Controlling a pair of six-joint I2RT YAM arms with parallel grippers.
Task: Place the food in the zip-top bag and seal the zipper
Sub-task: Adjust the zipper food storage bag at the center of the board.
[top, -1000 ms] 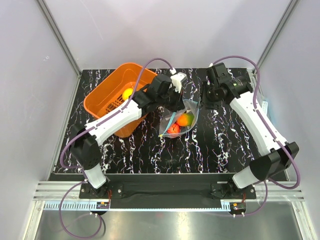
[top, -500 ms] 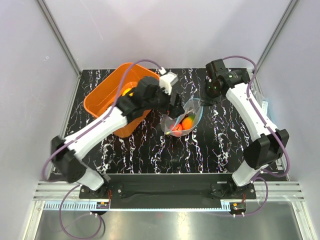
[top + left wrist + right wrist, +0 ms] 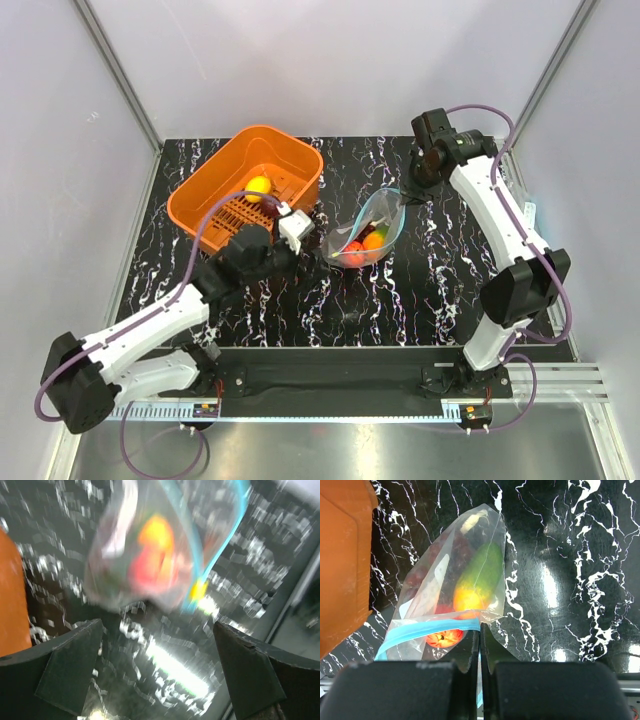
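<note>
Bag (image 3: 365, 232) sits on the table just right of the basket (image 3: 300, 160), its zipper (image 3: 427, 630) pinched by the closed right gripper (image 3: 480, 645).
Inside it are an apple (image 3: 442, 637) and a mango (image 3: 477, 582). The left gripper (image 3: 157, 626), jaws wide and holding nothing, is between basket and bag. A lemon (image 3: 259, 186) lies in the basket. The table (image 3: 420, 290) is black with white veins, and pale walls (image 3: 350, 60) rise behind the basket.

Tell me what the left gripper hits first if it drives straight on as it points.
Most likely the zip-top bag, lying straight ahead of the open left gripper, apple and mango inside. The wrist view is blurred, so the gap is unclear.
</note>
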